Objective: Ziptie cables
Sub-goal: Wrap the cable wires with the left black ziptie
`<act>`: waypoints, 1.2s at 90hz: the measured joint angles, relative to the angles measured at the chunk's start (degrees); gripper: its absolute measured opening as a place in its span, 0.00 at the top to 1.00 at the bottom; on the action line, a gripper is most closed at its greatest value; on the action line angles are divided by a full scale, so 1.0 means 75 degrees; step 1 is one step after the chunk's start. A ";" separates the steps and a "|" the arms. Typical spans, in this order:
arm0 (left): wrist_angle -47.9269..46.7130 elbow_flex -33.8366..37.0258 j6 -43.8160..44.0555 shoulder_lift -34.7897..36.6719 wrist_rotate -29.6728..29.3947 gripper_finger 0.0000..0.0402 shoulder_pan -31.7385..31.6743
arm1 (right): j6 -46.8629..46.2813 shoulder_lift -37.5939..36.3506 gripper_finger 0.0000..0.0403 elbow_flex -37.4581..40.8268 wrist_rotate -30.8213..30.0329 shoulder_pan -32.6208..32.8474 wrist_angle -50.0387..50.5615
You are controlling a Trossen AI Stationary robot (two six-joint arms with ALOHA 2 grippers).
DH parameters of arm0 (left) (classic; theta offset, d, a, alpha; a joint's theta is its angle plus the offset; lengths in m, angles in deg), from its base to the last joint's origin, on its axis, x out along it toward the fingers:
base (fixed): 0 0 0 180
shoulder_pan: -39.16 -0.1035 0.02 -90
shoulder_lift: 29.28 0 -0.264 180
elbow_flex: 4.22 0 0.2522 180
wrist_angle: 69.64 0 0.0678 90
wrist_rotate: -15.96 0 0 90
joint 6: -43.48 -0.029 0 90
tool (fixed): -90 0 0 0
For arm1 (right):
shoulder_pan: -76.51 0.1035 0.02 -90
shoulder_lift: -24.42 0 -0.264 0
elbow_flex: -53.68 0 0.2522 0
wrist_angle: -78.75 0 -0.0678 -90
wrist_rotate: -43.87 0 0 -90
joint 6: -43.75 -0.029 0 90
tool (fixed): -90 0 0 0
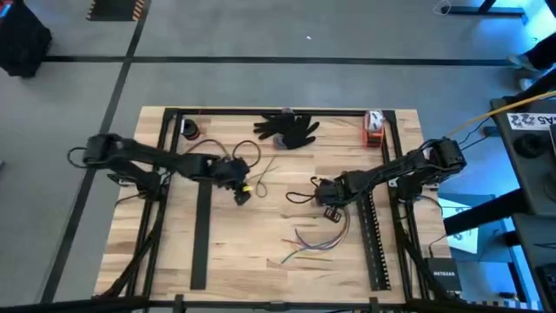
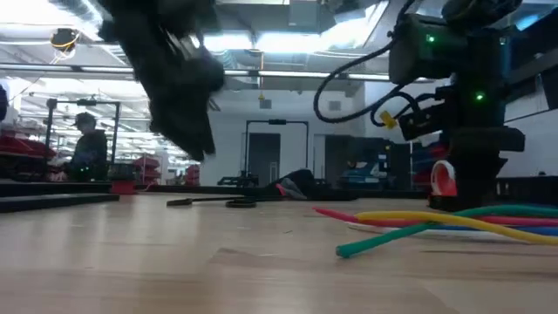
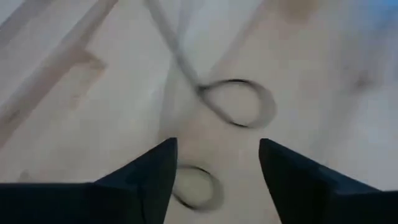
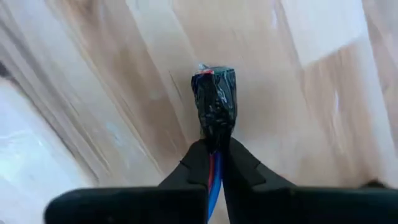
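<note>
From above, on the wooden table (image 1: 261,252), the cables (image 1: 314,243) lie loose and fanned out near the front edge, just in front of the right claw (image 1: 328,207). That claw hangs over the middle of the table, beside a long black slotted bar (image 1: 375,235). The left claw (image 1: 241,189) hovers well to the other side of the cables, and a black glove (image 1: 287,128) rests near the far edge.

At table height, the cables (image 2: 445,222) show as red, yellow, green and blue strands spread flat and unbound.

Past the left claw's fingers (image 3: 140,186), which stand wide apart and hold nothing, 2 dark strip loops (image 3: 239,102) lie on the wood.

At the right wrist, the claw (image 4: 214,163) is closed on a red-and-blue wire bundle (image 4: 213,106) whose end is wrapped in black tape.

No tie yet circles the cables, so I judge gathering and cinching remain to be done.
</note>
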 joint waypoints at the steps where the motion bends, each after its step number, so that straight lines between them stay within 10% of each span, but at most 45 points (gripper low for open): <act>1: 0.0021 -0.0001 -0.0046 -0.0088 0.0002 0.47 -0.0054 | 0.0037 0.0004 0.97 0.0000 -0.0014 -0.0002 -0.0027; 34: 0.1107 -0.0014 -0.0999 -0.1612 -0.0053 0.65 -0.0762 | 0.0914 0.0020 0.94 0.0003 -0.0195 -0.0012 -0.1071; 52: 0.1339 -0.0017 -0.1657 -0.1561 0.0202 0.94 -0.0701 | 0.0979 -0.0029 0.97 -0.0002 -0.0128 -0.0012 -0.1336; 108: 0.3178 -0.0672 -0.1819 0.2023 0.0559 1.00 -0.0755 | 0.3556 -0.0218 0.98 -0.3230 -0.1992 -0.0653 -0.2049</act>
